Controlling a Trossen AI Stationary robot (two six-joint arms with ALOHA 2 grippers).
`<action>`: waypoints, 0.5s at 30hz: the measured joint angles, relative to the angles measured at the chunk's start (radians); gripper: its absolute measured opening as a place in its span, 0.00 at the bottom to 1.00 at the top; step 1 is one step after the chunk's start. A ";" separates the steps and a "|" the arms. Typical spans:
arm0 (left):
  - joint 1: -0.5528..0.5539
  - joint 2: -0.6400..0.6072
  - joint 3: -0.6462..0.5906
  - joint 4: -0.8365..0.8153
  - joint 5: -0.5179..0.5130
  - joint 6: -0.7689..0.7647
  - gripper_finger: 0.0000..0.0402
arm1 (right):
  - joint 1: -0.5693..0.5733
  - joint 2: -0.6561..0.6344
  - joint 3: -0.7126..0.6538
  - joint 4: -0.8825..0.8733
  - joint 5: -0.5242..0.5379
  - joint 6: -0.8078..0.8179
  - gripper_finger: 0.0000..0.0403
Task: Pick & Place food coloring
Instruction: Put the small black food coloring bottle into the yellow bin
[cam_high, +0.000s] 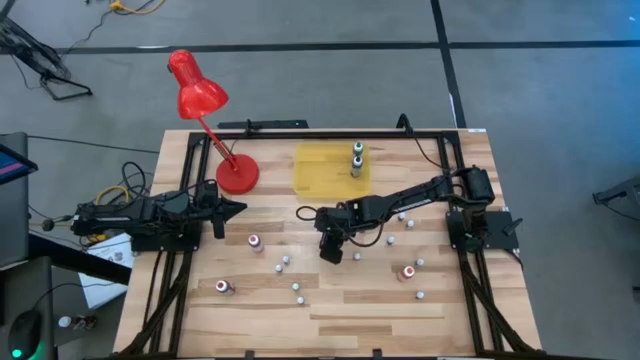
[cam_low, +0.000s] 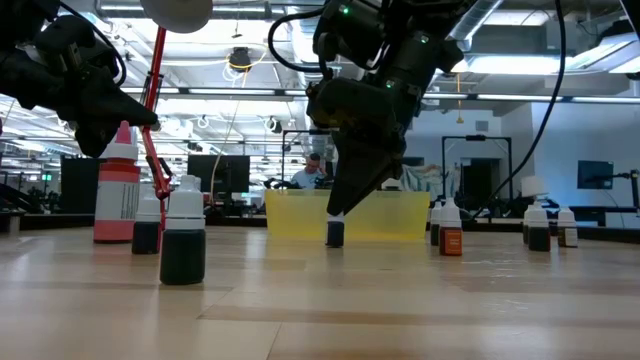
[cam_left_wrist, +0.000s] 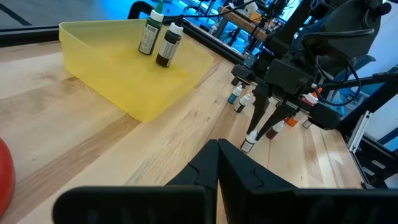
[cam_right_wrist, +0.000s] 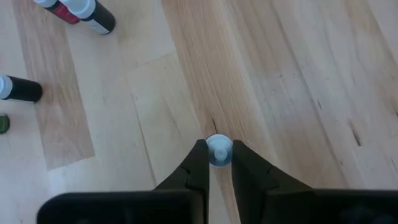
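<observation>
My right gripper (cam_high: 331, 254) reaches to the table's middle and points down over a small dark food coloring bottle (cam_low: 335, 234) with a pale cap (cam_right_wrist: 218, 151); it is shut on that cap. Two more bottles (cam_high: 357, 158) stand upright in the yellow tray (cam_high: 318, 175) at the far side. Several other bottles stand scattered on the wood, among them one with a red label (cam_high: 255, 242) and one with an orange label (cam_high: 407, 271). My left gripper (cam_high: 238, 208) waits at the table's left, shut and holding nothing. My right gripper pinches the bottle's pale cap (cam_right_wrist: 218, 151) between its two fingertips (cam_right_wrist: 200, 163), coming from above and pointing down. The bottle stands upright below the fingers (cam_low: 345, 195), and its base looks to be on the table.
A red desk lamp (cam_high: 200, 95) stands with its round base (cam_high: 237, 172) at the far left, beside the tray. Near bottles (cam_low: 183, 240) and a taller red and white one (cam_low: 118, 185) stand toward the near left edge. Cables lie off the table's left side.
</observation>
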 joint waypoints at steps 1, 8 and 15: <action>0.000 0.000 0.000 0.000 0.000 0.000 0.00 | 0.002 0.000 0.000 0.000 0.000 0.008 0.08; 0.000 0.000 0.000 0.000 0.000 0.013 0.00 | 0.020 0.000 0.000 0.002 0.002 0.022 0.08; 0.000 0.000 0.000 0.007 -0.001 -0.005 0.00 | 0.047 0.003 0.062 -0.046 0.047 0.051 0.09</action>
